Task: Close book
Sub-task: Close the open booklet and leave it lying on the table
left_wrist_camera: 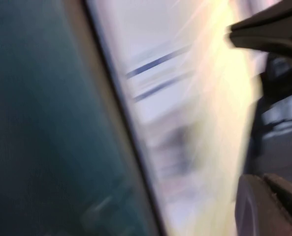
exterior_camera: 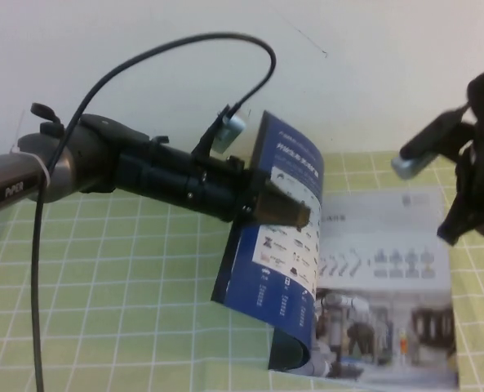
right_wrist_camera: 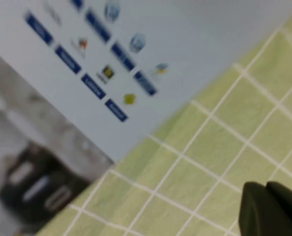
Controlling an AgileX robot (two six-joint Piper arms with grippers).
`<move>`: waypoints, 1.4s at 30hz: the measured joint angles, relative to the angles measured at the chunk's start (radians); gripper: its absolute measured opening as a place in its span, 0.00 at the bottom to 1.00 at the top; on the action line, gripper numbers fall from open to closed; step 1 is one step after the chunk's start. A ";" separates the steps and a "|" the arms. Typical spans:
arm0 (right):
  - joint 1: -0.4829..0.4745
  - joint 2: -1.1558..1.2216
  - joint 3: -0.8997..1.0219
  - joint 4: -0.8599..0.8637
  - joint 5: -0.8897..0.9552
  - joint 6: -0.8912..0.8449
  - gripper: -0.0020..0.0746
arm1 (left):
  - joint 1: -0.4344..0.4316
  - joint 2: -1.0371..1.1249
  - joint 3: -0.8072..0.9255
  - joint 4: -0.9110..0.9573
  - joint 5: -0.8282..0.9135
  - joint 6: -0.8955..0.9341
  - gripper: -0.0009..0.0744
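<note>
Your left gripper reaches in from the left, its fingers spread, pushing the raised blue page. The book lies open, centre-right, on the checked cloth. At its right edge hovers your right gripper; whether that claw is spread, you cannot tell.

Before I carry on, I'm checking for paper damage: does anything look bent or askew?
Yes: the lifted page at the left gripper stands bowed, its lower corner curled against the open book. The right gripper hovers over the book's right edge.
</note>
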 joint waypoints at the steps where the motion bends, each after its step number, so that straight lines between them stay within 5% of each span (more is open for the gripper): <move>1: 0.000 -0.025 -0.012 0.000 -0.002 0.007 0.02 | -0.002 0.000 0.000 -0.041 0.006 0.008 0.01; 8: 0.000 -0.191 -0.034 0.045 -0.047 0.023 0.02 | -0.065 -0.024 0.000 -0.229 0.011 0.036 0.01; 17: 0.000 -0.359 -0.032 0.080 0.073 -0.012 0.02 | -0.114 -0.117 -0.064 -0.185 0.019 0.045 0.01; 21: 0.000 -0.445 -0.004 0.126 0.138 -0.070 0.02 | -0.091 -0.215 -0.088 0.020 0.033 0.006 0.01; 31: 0.000 -0.833 0.312 0.146 0.053 -0.039 0.02 | -0.070 -0.549 -0.078 0.969 -0.106 -0.400 0.01; 37: 0.000 -1.106 0.666 0.165 -0.152 -0.010 0.02 | -0.070 -0.786 0.127 1.092 -0.341 -0.476 0.01; 42: 0.000 -1.270 0.889 0.208 -0.344 0.023 0.02 | -0.068 -1.023 0.465 1.121 -0.648 -0.478 0.01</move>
